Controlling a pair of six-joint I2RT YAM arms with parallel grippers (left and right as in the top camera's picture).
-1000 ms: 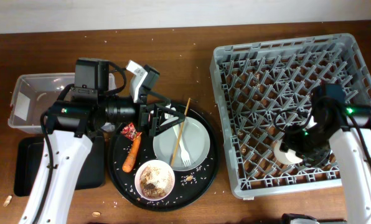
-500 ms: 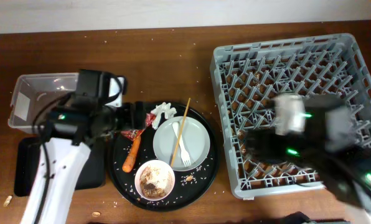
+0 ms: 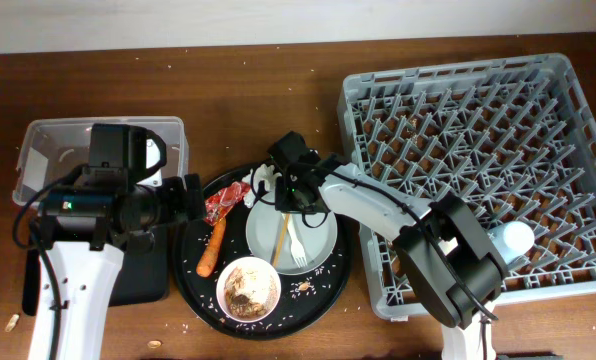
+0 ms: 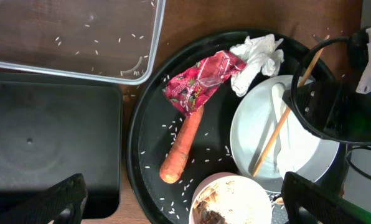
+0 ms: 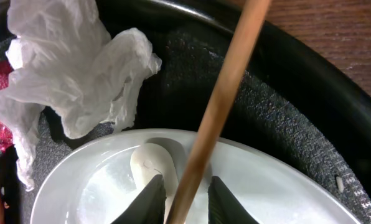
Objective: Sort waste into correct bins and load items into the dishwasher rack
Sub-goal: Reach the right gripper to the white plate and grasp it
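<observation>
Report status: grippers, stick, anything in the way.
Left gripper open, empty, over round tray. Right gripper closing, straddling stick above plate, not yet closed. Fork crosses stick; tissue close by.

Robotics lab bench: two robot arms [image 3: 378, 205] mounted at a wooden table [image 3: 268, 90], plain wall [image 3: 278, 20] behind, dishwasher rack [image 3: 448, 100] on top.

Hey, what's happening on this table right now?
Two robot arms are clearing a messy meal tray. The right hand reaches over the plate, straddling the wooden stick; whether it grips it is unclear. The left hand hangs open near the red wrapper and carrot. One cup already sits in the grey rack.
</observation>
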